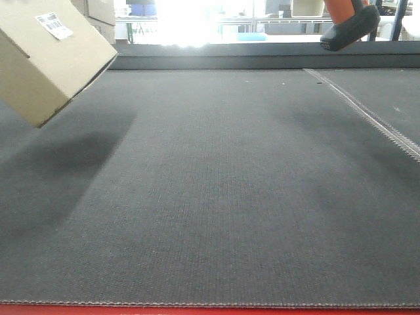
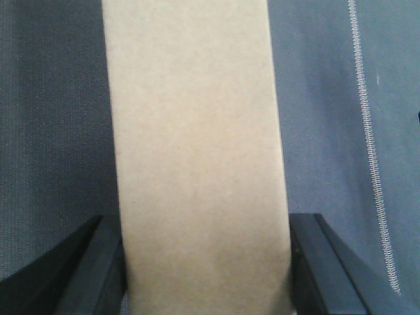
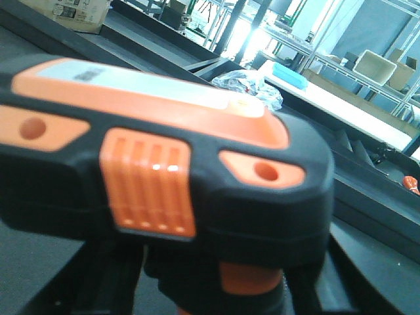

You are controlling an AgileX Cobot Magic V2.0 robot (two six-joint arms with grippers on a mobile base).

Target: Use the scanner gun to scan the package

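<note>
Item: package, upper left; your left gripper is clamping it aloft. Item: scanner gun, upper right; your right gripper is clutching its handle. Risk: beam missing the tilted label, scan failing.

Only an illegible label on package

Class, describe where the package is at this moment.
Front view: the package hangs tilted at upper left, off the grey mat, clamped in the left end effector.
</note>
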